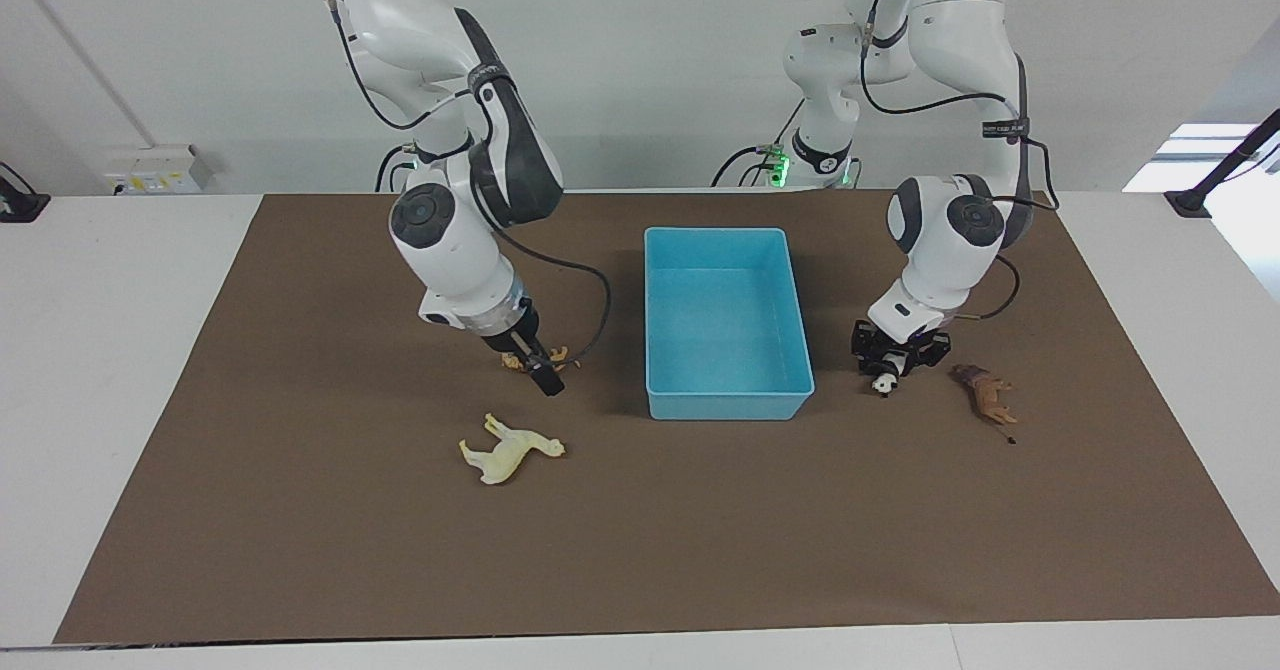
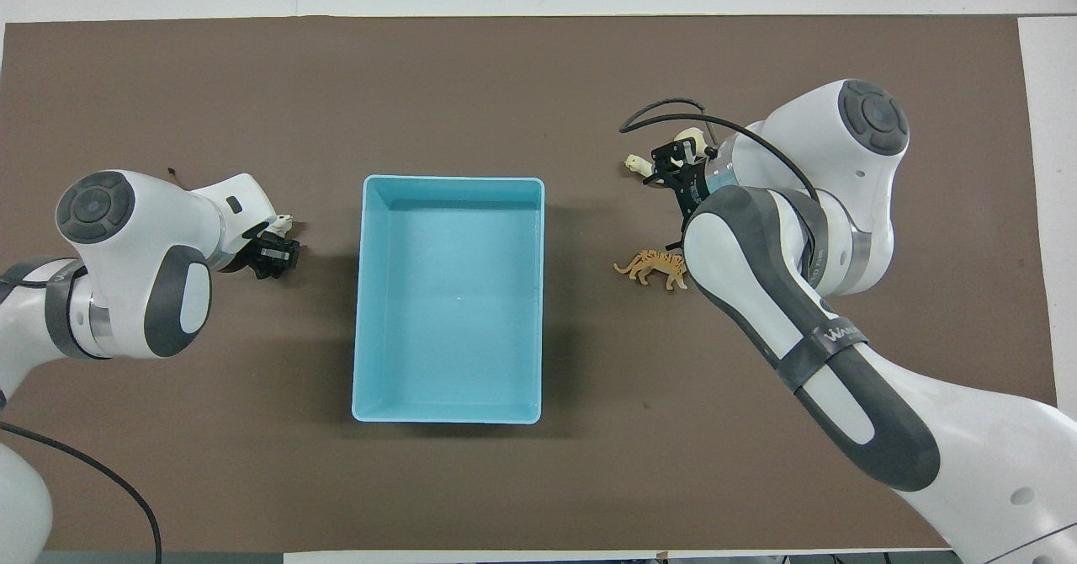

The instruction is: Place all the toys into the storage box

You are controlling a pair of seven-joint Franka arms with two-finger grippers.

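Left gripper (image 1: pixel 888 368): fingers pinched on the panda (image 1: pixel 883 383), low at the mat (image 1: pixel 300 550), beside the storage box (image 1: pixel 790 405).
Right gripper (image 1: pixel 545 378): spread wide, holding nothing, just over the tiger (image 2: pixel 652 266).
Horse (image 1: pixel 510 447): lying on the mat, farther from the robots than the tiger.
Lion (image 1: pixel 985 393): on the mat, beside the panda.
Box: no toy inside.

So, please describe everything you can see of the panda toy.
The panda is a small black-and-white animal figurine that looks like plastic. It is on the brown mat beside the light-blue storage box, toward the left arm's end of the table, with the brown lion at its side away from the box. The left gripper is shut on it from above and covers most of its body, so only its white head and a little black show. Its exact pose is hidden.
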